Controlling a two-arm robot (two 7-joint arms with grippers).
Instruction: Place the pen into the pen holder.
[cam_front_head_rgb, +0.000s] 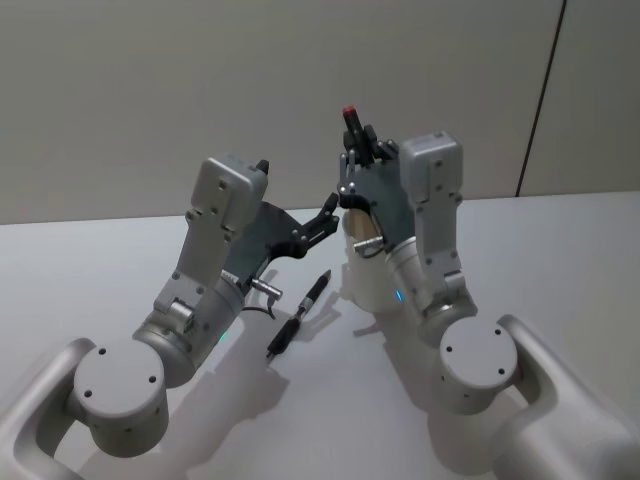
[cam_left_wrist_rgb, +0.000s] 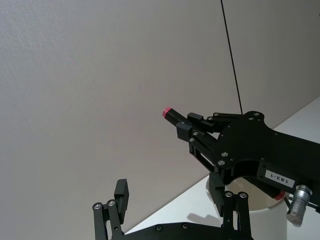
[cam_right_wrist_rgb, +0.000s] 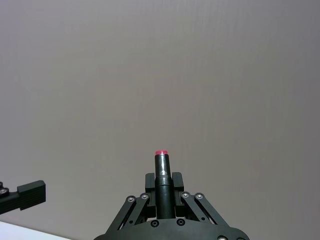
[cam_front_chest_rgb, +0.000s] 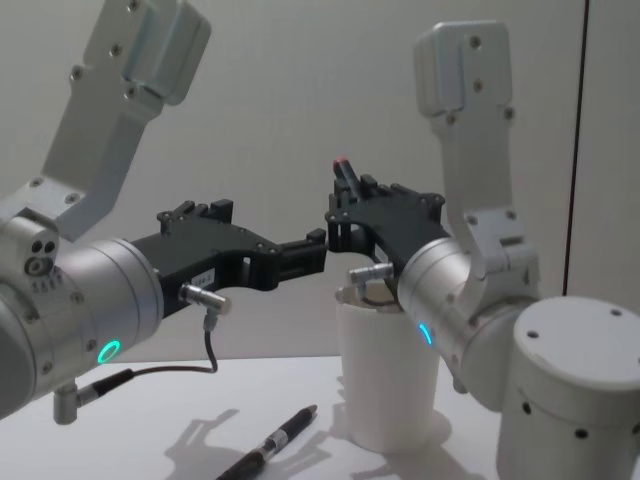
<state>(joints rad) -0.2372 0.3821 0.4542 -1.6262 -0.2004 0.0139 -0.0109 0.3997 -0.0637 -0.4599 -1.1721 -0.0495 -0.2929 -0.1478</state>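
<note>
- Two pens are in view. A red-ended pen (cam_right_wrist_rgb: 161, 172) stands upright in the right gripper (cam_front_head_rgb: 353, 138), and a second pen (cam_front_head_rgb: 300, 313), dark, lies flat on the pale surface (cam_front_head_rgb: 560, 250).
- The right gripper's fingers (cam_right_wrist_rgb: 149, 181) are pinched on the red-ended pen's barrel from both sides. Its red end sticks up past the fingertips, and its lower end, also red, shows below the gripper body.
- This gripper hangs right over the pen holder (cam_front_chest_rgb: 385, 380), a white paper cup standing upright on the surface. I cannot tell whether the pen's lower end has reached the cup's mouth.
- The left gripper (cam_front_chest_rgb: 318, 246) reaches in from the left at about the height of the cup's rim. Its fingers (cam_left_wrist_rgb: 121, 192) are spread apart and hold nothing.
- The left gripper's tips are just beside the right gripper's body; I cannot tell whether they touch it.
- The second pen lies slantwise just to the left of the pen holder's base, below the left gripper and apart from both sets of fingers.
</note>
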